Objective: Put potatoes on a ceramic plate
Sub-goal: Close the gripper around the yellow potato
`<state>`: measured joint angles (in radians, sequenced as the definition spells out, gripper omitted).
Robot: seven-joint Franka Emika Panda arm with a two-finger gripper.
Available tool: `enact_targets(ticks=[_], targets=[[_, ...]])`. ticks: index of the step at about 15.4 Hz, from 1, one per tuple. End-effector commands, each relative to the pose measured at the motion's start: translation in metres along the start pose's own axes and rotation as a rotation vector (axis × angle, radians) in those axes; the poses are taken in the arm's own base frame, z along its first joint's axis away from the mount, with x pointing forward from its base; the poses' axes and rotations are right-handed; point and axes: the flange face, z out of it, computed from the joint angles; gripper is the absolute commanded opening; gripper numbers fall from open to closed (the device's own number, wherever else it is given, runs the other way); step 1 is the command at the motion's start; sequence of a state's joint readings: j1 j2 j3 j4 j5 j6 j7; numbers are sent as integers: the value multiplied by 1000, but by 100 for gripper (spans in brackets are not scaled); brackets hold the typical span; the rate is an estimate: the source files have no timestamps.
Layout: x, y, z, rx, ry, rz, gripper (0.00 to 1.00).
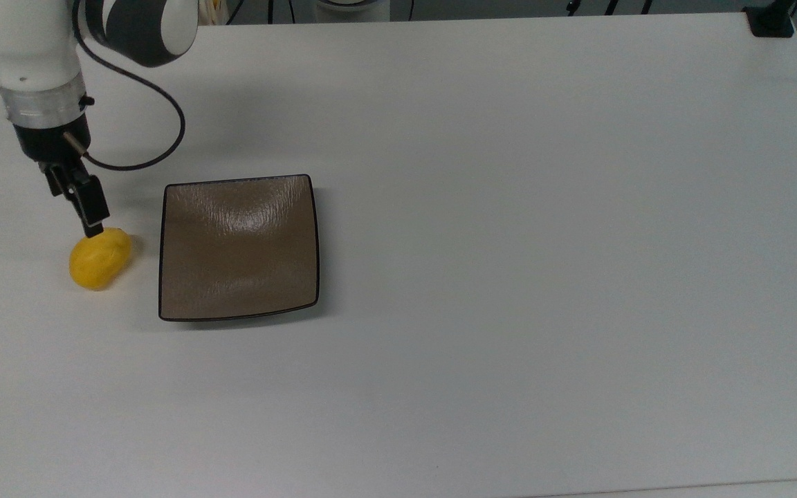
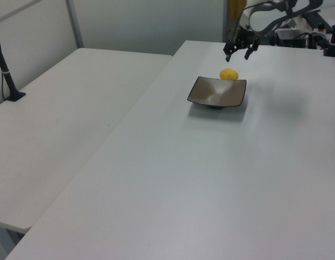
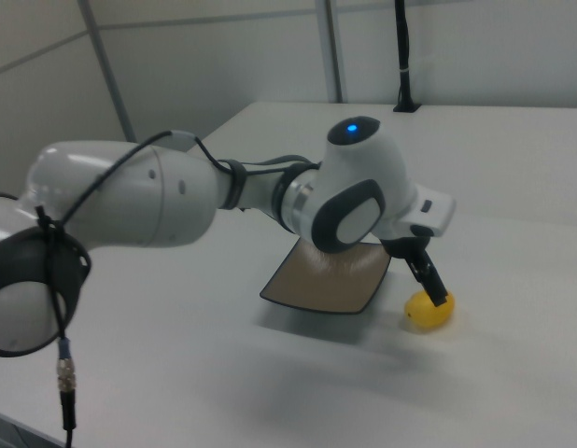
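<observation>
The white table [image 1: 544, 242] lies bare from the plate [image 1: 239, 249] out to 3 and 6 o'clock in the top view, open to any pass. The potato [image 1: 99, 258] sits just beside the plate, at its 9 o'clock, with only a narrow strip between. The gripper [image 2: 238, 52], fingers spread, hangs at the potato's 12 o'clock; the arm [image 3: 176, 201] fills the space behind it.
</observation>
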<state>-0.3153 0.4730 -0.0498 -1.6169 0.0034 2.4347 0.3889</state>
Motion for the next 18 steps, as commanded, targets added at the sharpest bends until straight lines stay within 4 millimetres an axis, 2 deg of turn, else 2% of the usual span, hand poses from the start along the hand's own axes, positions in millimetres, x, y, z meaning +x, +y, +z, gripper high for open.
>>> enact_targets(ticks=[1,7,10,12,14,16,18], targets=[[19,-6,37,-10,34,1,100],[16,-2,67,-9,44,2,100],[14,-7,73,-20,46,-25,100],[13,-9,73,-25,47,-35,87],[12,-10,75,-28,46,-44,65],[12,-11,76,-28,46,-44,56],[10,-10,82,-38,42,-56,39]])
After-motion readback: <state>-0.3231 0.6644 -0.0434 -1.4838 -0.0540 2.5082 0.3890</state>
